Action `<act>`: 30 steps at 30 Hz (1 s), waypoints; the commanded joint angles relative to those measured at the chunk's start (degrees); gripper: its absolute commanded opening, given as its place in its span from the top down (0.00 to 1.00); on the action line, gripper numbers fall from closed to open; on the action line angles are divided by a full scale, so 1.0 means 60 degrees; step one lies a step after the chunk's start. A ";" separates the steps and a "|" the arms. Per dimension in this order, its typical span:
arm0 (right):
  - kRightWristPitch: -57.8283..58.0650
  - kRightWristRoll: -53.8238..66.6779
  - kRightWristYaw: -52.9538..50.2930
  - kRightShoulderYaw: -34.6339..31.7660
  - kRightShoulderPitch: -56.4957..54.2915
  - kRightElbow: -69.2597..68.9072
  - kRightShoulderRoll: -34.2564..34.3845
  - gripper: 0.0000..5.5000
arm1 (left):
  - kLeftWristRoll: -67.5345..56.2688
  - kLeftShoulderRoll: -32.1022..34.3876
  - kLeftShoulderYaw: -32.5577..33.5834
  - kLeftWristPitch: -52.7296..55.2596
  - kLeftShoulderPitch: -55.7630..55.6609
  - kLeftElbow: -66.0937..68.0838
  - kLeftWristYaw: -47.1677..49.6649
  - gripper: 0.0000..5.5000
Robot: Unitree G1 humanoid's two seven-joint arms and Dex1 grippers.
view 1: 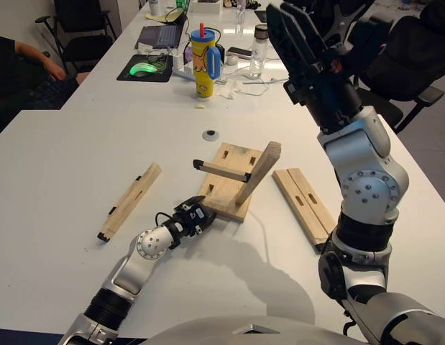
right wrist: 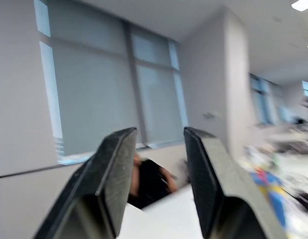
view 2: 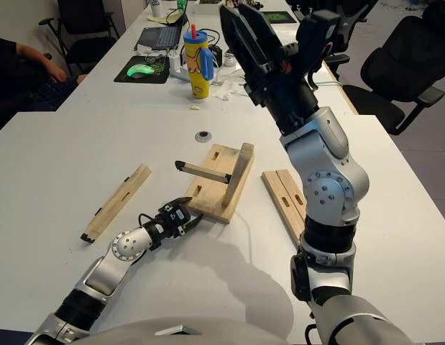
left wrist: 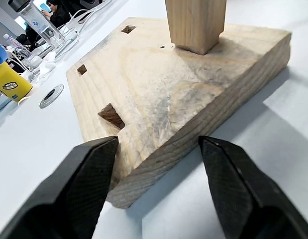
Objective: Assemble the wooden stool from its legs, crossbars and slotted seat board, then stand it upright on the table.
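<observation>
- While the left gripper [view 1: 200, 215] sits low on the white surface [view 1: 71, 154], its fingers [left wrist: 89, 184] stand wide apart on either side of the seat board's near corner. Nothing is clamped, and I cannot tell whether either finger touches the wood.
- Seat board [view 1: 223, 188]: lying flat near the middle of the surface, with small dark slots [left wrist: 112, 115] cut in its upper face.
- Leg [view 1: 259, 172]: one piece is seated in the board near its front edge, tilted, with the top leaning toward the robot's right.
- Crossbar [view 1: 222, 171]: dark-tipped, it juts from that leg toward the robot's left and sits above the board, not on it.
- Single slotted piece [view 1: 129, 200]: lying flat to the left, well apart from the board, with dark caps at its near end.
- Pair of slotted pieces [view 1: 303, 203]: lying flat side by side just right of the board, long edges touching.
- Right gripper [view 2: 272, 29]: raised high above the near half of the surface, well away from all the wood. Its fingers [right wrist: 114, 179] are parted with nothing between them.
- Far end of the surface: a yellow cup [view 1: 203, 63] with a blue handle, a clear bottle [view 1: 259, 50], a laptop [view 1: 162, 34] and a dark mouse mat [view 1: 144, 68] carrying a green-lit mouse.
- Round grommet [view 1: 209, 134]: set in the surface between the cup and the board.
</observation>
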 commanded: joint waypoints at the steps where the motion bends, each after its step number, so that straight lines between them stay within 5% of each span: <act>1: 0.1580 -0.0870 -0.1194 0.1309 0.2083 -0.0016 -0.0250 0.68 | 0.0695 0.0216 -0.0696 0.1808 0.1047 0.0976 -0.0302 0.45; 4: 0.1991 -0.2080 -0.1356 0.2391 0.3634 0.0792 -0.0691 0.68 | 0.0648 0.0207 -0.0810 0.1883 0.0962 0.0991 -0.0375 0.45; 8: 0.0951 -0.1455 -0.0745 0.1559 0.2309 0.0123 -0.0258 0.68 | 0.0614 0.0231 -0.0810 0.1980 0.0980 0.1046 -0.0393 0.45; 14: -0.0214 0.1444 -0.1569 -0.2171 0.0121 0.1136 -0.0570 0.68 | 0.0575 0.0147 -0.0807 0.2028 0.0965 0.1156 -0.0319 0.45; 18: 0.0526 -0.3128 -0.0293 0.0648 0.2544 0.2518 -0.4125 0.68 | 0.0576 0.0080 -0.0820 0.2246 0.0999 0.1033 -0.0310 0.45; 23: 0.1958 -0.2874 0.2899 0.2438 0.4684 0.0672 -0.6386 0.68 | 0.0541 0.0240 -0.0683 0.2515 0.1085 0.0755 -0.0393 0.45; 27: 0.2924 -0.1516 0.4187 0.2283 0.5207 -0.0405 -0.6478 0.68 | 0.0474 0.0348 -0.0661 0.2764 0.0979 0.0554 -0.0575 0.45; 30: 0.3497 -0.0498 0.4206 0.2555 0.5289 -0.0435 -0.5407 0.68 | 0.0420 0.0287 -0.0687 0.2929 0.0859 0.0457 -0.0617 0.45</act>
